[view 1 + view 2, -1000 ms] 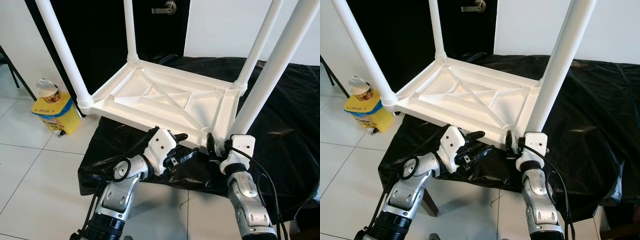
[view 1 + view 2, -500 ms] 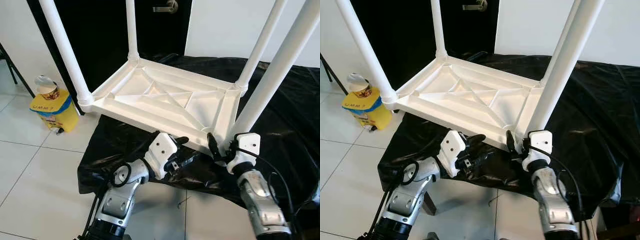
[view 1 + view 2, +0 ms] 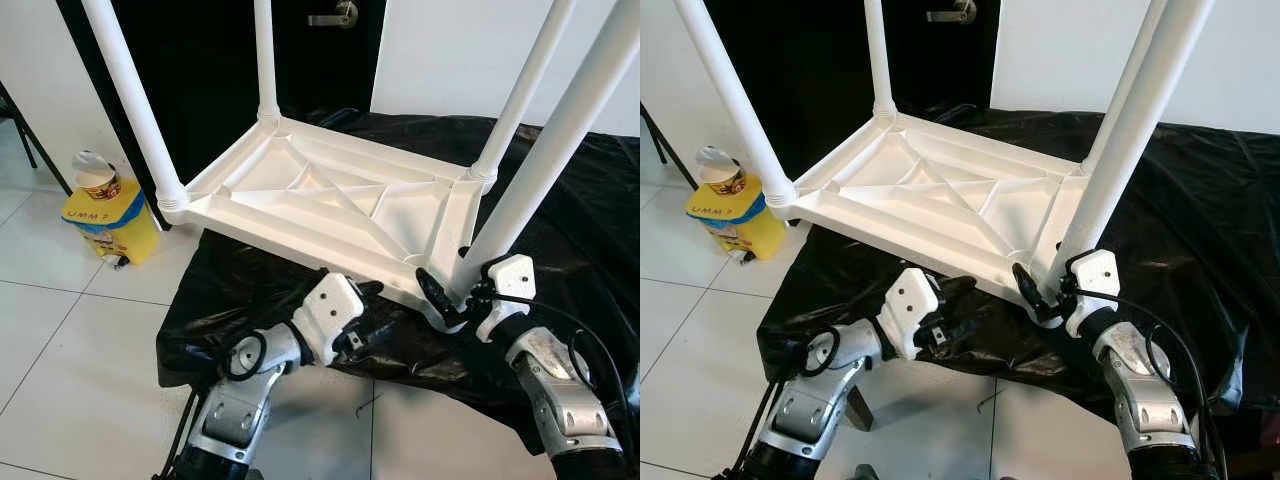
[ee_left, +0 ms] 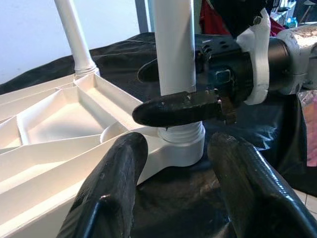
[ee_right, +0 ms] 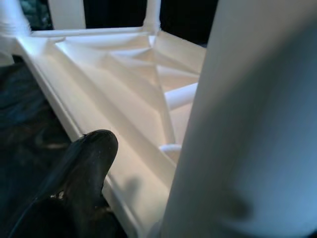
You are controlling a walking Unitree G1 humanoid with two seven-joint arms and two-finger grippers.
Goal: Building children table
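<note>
A: What's far left?
B: Yellow bin (image 3: 112,226) on the tiled floor (image 3: 60,330), cup (image 3: 97,176) on top, just beside the near-left leg (image 3: 133,105).

A: And the table?
B: White table (image 3: 330,205), upside down on a black sheet (image 3: 560,200), legs pointing up. Its left end juts past the sheet's left edge.

A: Left gripper?
B: Left gripper (image 4: 171,186) sits low at the table's near edge, fingers apart, nothing between them, aimed toward the near-right corner.

A: Right one?
B: Right gripper (image 3: 447,296) is at the near-right leg (image 3: 560,140), right at its base. One finger (image 4: 178,107) lies across the leg's front, the other behind it; fingers are around the leg, can't tell if they're pressing on it.
</note>
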